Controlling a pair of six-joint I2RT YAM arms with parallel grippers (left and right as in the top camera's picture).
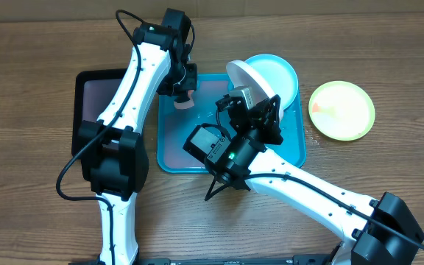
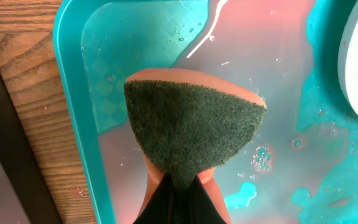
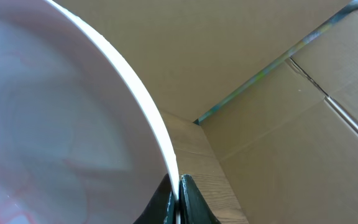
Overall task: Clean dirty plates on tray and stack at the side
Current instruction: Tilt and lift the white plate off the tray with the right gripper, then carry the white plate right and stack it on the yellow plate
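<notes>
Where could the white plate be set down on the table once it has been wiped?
Bare wood lies right of the yellow-green plate and beyond the black tray. The tray is crowded: left gripper with sponge, right gripper holding the tilted white plate, and the light blue plate.

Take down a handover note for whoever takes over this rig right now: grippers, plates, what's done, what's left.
Left gripper: shut on the sponge, over the tray and its pinkish water.
Right gripper: shut on the white plate by its rim, tilted above the tray, with faint pink streaks on it.
Light blue plate: at the tray's far right corner.
Yellow-green plate: on the table right of the tray, with a reddish mark near its edge.
Done: nothing stacked.
Left: wipe the plates, stack them aside.
</notes>
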